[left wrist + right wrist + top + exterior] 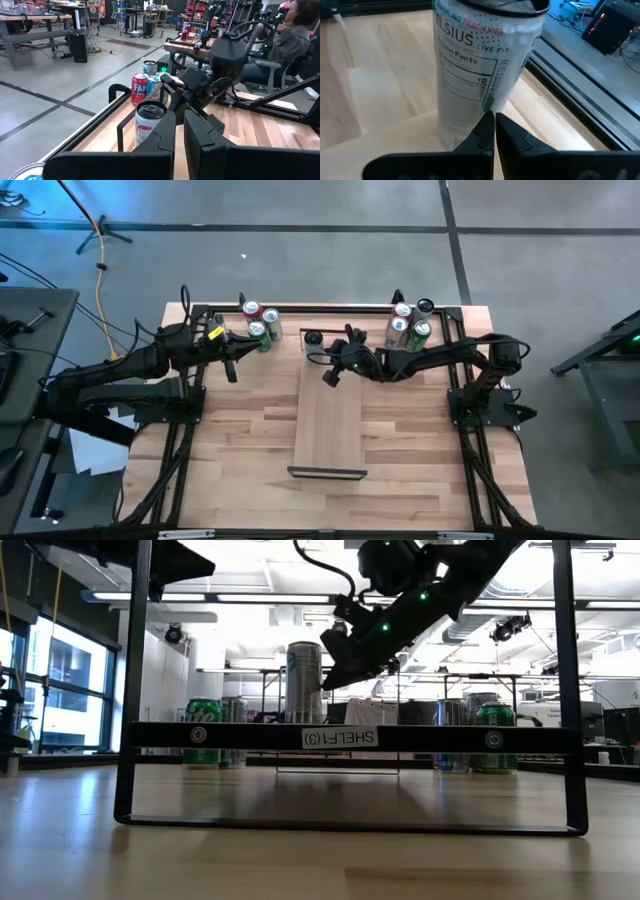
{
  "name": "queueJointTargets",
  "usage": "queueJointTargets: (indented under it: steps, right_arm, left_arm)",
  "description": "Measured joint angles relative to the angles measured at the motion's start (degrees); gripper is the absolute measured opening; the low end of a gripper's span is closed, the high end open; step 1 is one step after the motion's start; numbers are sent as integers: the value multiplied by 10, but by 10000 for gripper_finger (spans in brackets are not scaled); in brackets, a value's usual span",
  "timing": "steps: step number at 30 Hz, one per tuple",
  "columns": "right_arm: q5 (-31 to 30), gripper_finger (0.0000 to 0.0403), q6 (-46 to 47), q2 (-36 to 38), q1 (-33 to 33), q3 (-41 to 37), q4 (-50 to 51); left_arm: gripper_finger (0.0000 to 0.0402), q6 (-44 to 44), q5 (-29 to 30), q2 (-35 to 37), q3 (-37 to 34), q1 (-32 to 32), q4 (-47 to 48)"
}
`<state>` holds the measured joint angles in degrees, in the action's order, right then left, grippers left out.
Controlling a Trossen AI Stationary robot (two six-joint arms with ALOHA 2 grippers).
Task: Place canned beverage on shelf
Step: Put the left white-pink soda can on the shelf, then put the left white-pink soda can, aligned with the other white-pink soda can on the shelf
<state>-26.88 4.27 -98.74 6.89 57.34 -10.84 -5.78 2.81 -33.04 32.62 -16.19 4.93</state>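
Your tall white-and-silver Celsius can (480, 70) already stands upright at the far end of the long pale wooden shelf (328, 430). Your right hand (328, 376), fingers pressed together and empty, hovers just beside it; next, retreat without nudging it.

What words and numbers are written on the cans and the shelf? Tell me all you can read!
"SHELF(3)", seen mirrored, on a white label on the shelf's dark end frame.
"ELSIUS", "LIVE FIT", "PEACH VIBE", "ition Facts", "10" on the tall white can in front of the right gripper.
"FAN", cut off, on the red can.
The green cans show some lettering, too small to read.
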Motion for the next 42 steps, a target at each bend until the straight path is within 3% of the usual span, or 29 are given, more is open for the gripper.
queueJointTargets:
  steps: [18,23,32,42]
  right_arm:
    - [10,0,-17,16,4,-1,16]
    - [9,0,-19,93,-7,0,134]
    - [10,0,0,302,-4,-1,360]
    - [77,0,17,474,-1,-1,385]
  left_arm:
    - [0,0,0,0,0,0,0]
    - [0,0,3,5,0,0,-1]
    - [0,24,27,8,0,0,-25]
    - [0,17,14,8,0,0,-44]
